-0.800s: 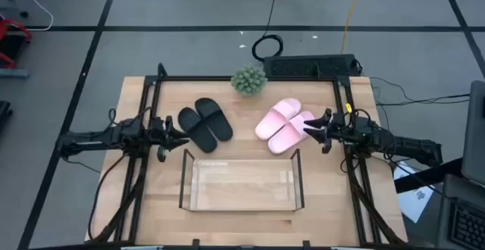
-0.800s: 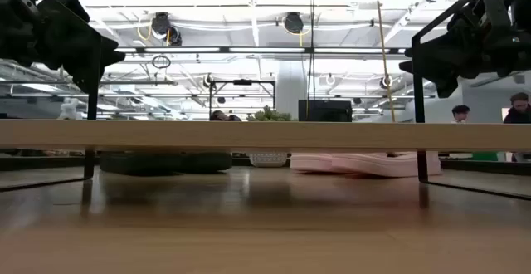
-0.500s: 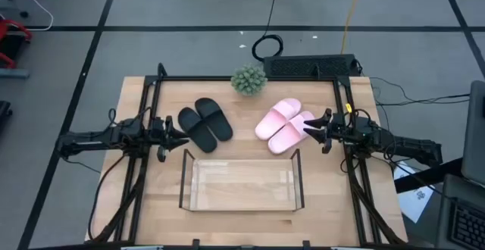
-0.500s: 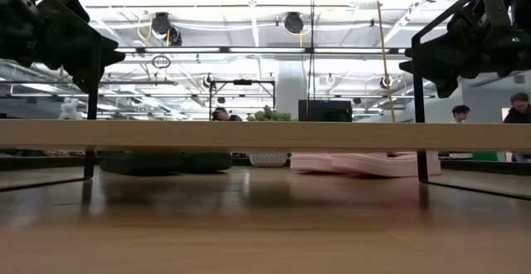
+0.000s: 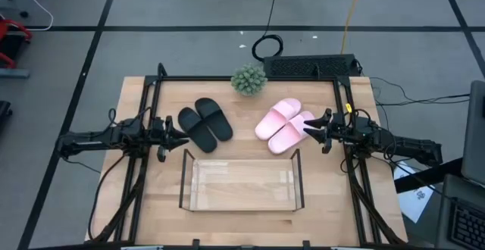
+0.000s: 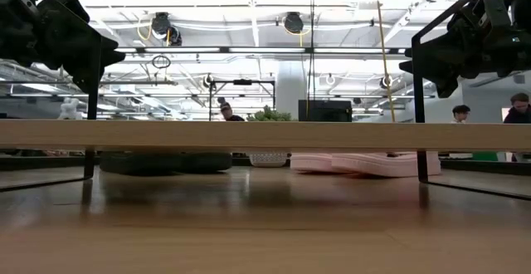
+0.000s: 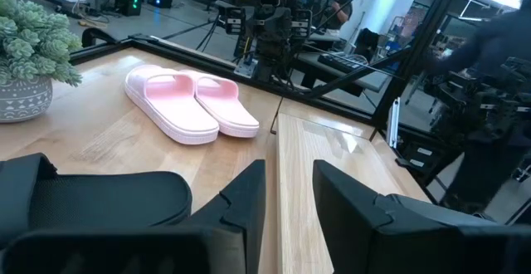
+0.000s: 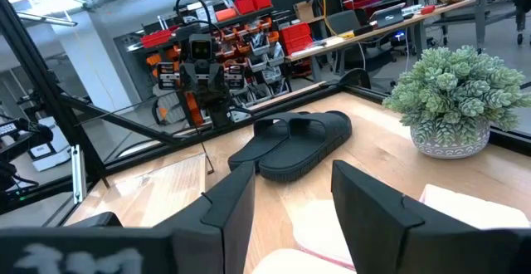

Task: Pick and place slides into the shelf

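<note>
Nothing on the table (image 5: 151,204) has moved since the earlier frames. The left end effector (image 5: 179,134) hovers near the left edge, fingers narrowly parted, beside the black slides (image 5: 204,123). The right end effector (image 5: 308,129), also slightly open, hangs over the pink slides (image 5: 283,124) (both pairs lie side by side). The empty shelf (image 5: 240,183) sits toward the front edge, a potted plant (image 5: 248,80) at the back.
</note>
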